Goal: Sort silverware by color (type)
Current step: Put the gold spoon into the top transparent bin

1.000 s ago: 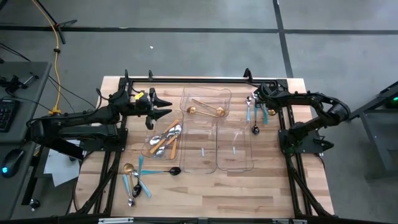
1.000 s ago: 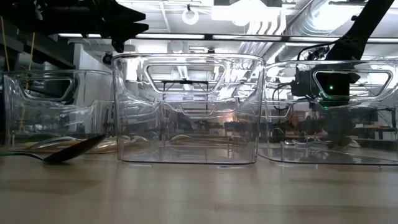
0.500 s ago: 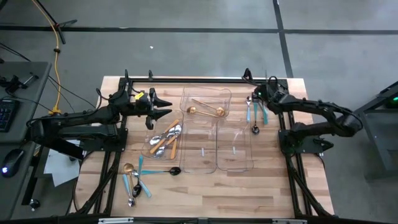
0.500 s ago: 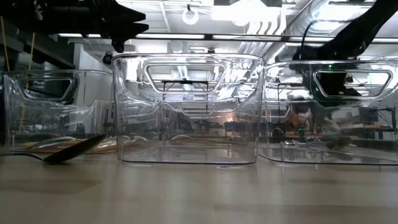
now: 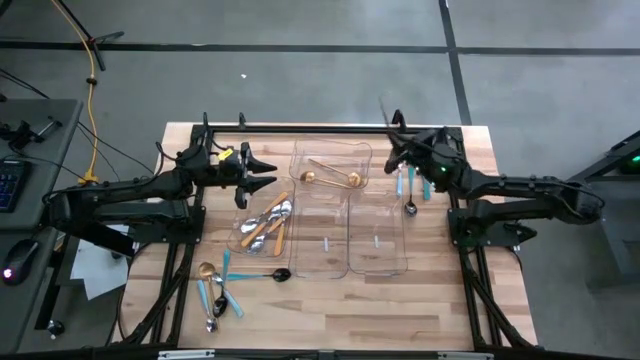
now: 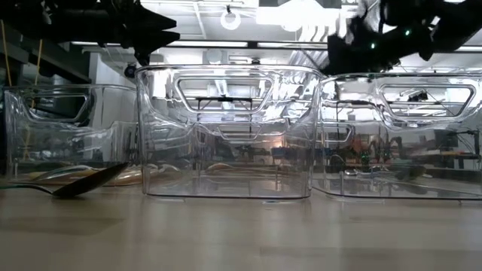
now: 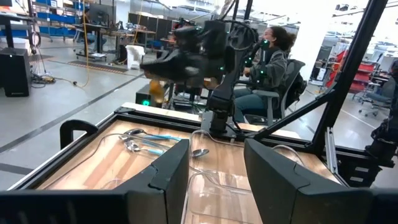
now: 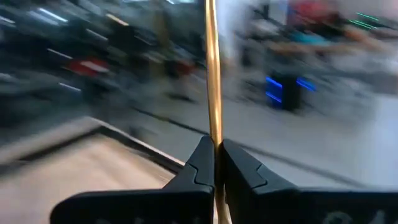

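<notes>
My right gripper [image 5: 393, 152] hangs above the table's far right, between the far clear tray [image 5: 362, 150] and the loose blue-handled silverware [image 5: 405, 182]. It is shut on a thin gold piece of silverware [image 8: 213, 68]. My left gripper [image 5: 268, 172] waits open and level over the left tray [image 5: 243, 240], which holds orange-handled spoons [image 5: 265, 225]. Gold spoons [image 5: 332, 177] lie in the far tray. More silverware [image 5: 215, 290] and a dark spoon [image 5: 280, 273] lie on the near left of the table. My right gripper pinches the gold piece's thin shaft [image 8: 214, 134] between its two fingertips [image 8: 200, 163]. The fingers lie level and across the shaft, which sticks out well past them [image 5: 384, 112]. The piece is lifted clear of the table; its ends do not show.
Two more clear trays [image 5: 322, 262] [image 5: 377, 262] stand side by side in the table's middle, tall walls up [image 6: 226, 132]. A black frame rail [image 5: 300, 128] runs along the far edge. A seated person [image 7: 273, 59] shows beyond the table.
My right gripper has risen from the loose silverware at the far right and swung toward the table's left. It has tipped from pointing down to level. The gold piece has come up with it, clear of the table.
</notes>
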Robot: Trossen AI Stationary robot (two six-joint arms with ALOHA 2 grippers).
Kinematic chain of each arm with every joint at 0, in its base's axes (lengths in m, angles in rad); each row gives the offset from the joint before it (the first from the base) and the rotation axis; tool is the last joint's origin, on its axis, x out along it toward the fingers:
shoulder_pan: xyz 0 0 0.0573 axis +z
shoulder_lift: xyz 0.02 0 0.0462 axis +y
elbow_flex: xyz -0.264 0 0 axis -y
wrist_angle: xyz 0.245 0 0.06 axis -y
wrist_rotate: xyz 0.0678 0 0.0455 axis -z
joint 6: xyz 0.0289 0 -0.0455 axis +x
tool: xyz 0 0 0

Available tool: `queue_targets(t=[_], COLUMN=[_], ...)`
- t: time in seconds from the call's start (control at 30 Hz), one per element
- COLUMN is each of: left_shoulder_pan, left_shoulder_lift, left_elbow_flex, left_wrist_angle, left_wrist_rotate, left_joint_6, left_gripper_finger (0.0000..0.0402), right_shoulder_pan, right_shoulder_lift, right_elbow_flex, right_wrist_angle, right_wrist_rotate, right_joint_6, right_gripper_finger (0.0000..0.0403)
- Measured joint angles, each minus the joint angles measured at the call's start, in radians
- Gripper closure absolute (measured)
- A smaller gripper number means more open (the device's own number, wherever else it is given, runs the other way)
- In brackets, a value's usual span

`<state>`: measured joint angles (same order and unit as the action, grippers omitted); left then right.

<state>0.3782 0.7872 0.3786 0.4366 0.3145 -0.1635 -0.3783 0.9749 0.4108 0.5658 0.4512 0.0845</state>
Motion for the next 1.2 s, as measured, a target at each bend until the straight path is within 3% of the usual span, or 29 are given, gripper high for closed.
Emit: queue_targets(t=[0.17,0.3,1.2], left_shoulder_pan=[0.000,0.000,0.000], left_shoulder_lift=[0.000,0.000,0.000], left_elbow_flex=[0.000,0.000,0.000], left_wrist_angle=[0.001,0.013,0.033], left_wrist_rotate=[0.000,-0.006,-0.063], left_joint_6=[0.000,0.001,0.089], left_gripper_finger=[0.0257,0.0257,0.0257], right_shoulder_pan=[0.015,0.016,0.052], right_shoulder_lift=[0.000,0.000,0.002], right_elbow_flex=[-0.038,-0.039,-0.039], right_wrist_angle=[0.186,0.210,0.191], right_wrist_rotate=[-0.249,-0.339,-0.351], right_joint_6=[-0.021,-0.018,-0.041], right_gripper_finger=[0.0402,0.0402,0.0402])
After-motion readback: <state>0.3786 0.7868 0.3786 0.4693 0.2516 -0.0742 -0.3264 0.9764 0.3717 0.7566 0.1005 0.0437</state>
